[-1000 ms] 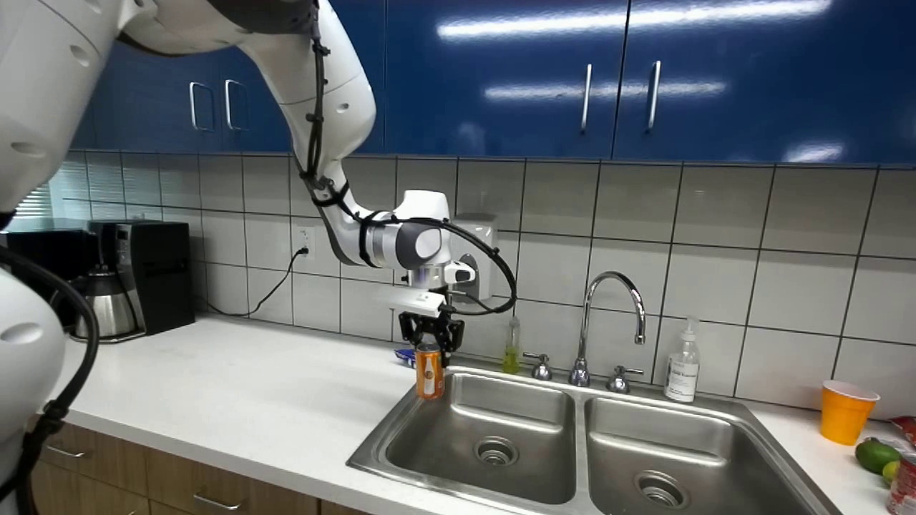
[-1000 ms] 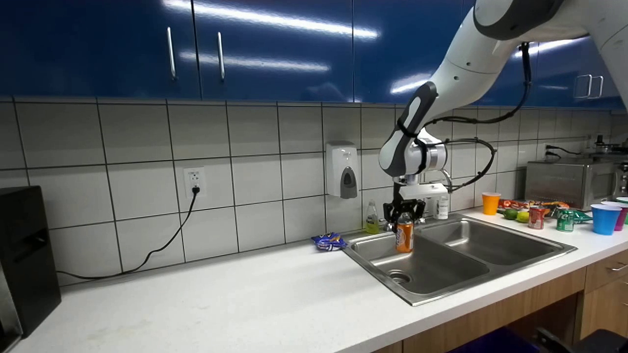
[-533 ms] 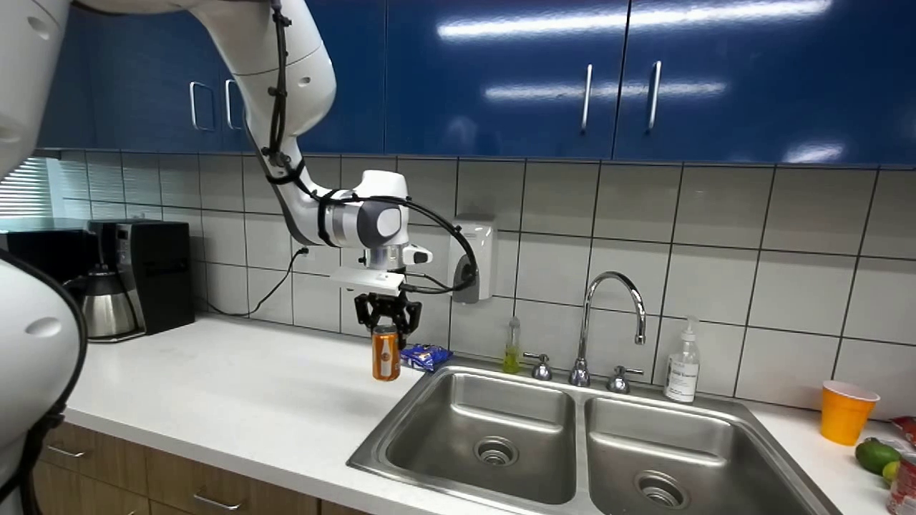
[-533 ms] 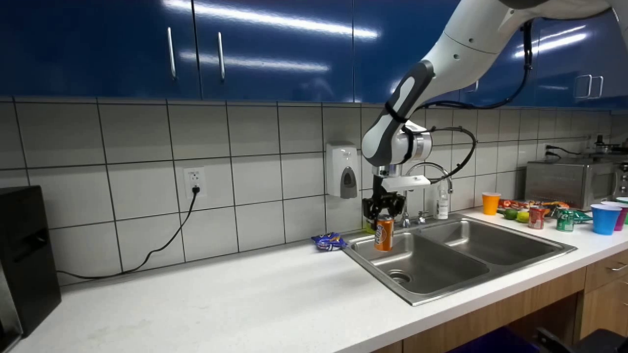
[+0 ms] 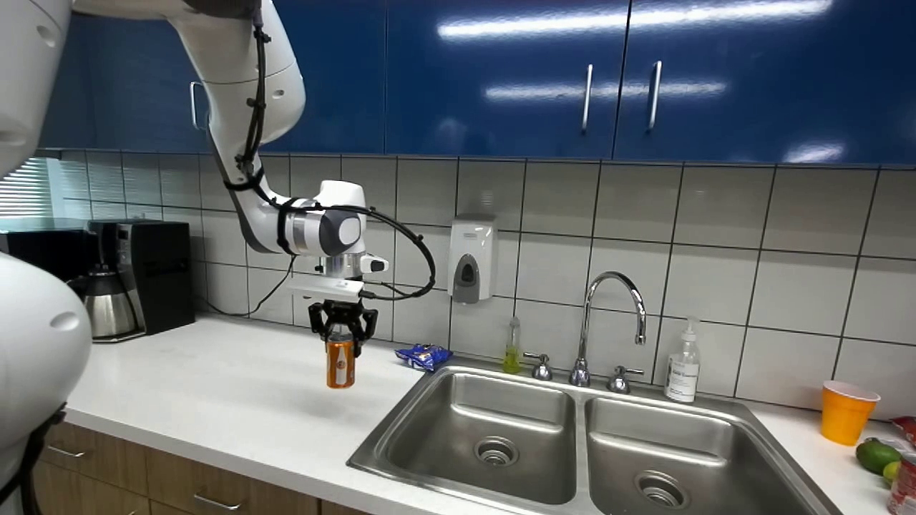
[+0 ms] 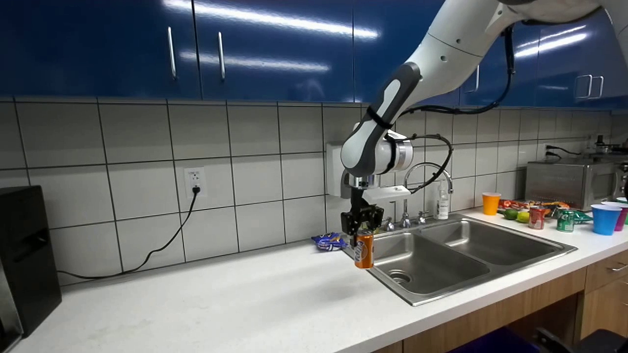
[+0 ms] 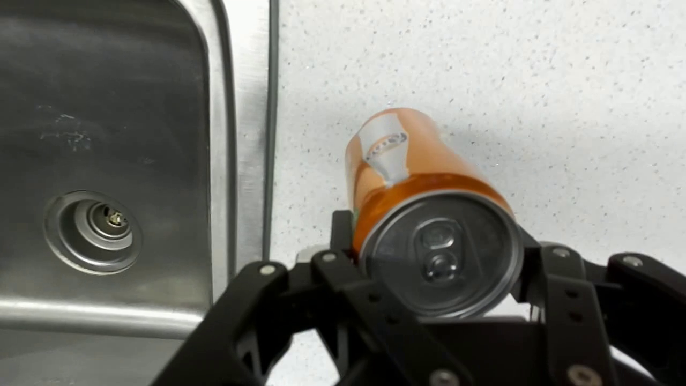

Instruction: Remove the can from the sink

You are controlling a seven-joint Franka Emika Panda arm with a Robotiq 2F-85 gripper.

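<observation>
The orange can (image 5: 340, 363) with a grey metallic top is upright between the fingers of my gripper (image 5: 343, 343). The can also shows in an exterior view (image 6: 364, 251) and in the wrist view (image 7: 423, 150), with its lid and tab facing the camera. In the wrist view my gripper (image 7: 435, 238) has one finger on each side of the can, shut on it. The can is above the white counter, beside the sink, and appears not to touch the counter. The stainless double-basin sink (image 5: 408, 436) also shows in an exterior view (image 6: 392, 284) and in the wrist view (image 7: 249, 134).
A blue snack bag (image 5: 424, 356) lies by the sink's back corner. A faucet (image 5: 583, 329), a green soap bottle (image 5: 512, 350) and a pump bottle (image 5: 682, 368) stand behind the sink. A coffee maker (image 5: 154, 275) is at the far end. An orange cup (image 6: 490, 203) stands beyond the sink.
The gripper has carried the can from over the sink's basin edge sideways to above the counter. It rose first, then came down somewhat and toward the counter's front. The grip stayed shut.
</observation>
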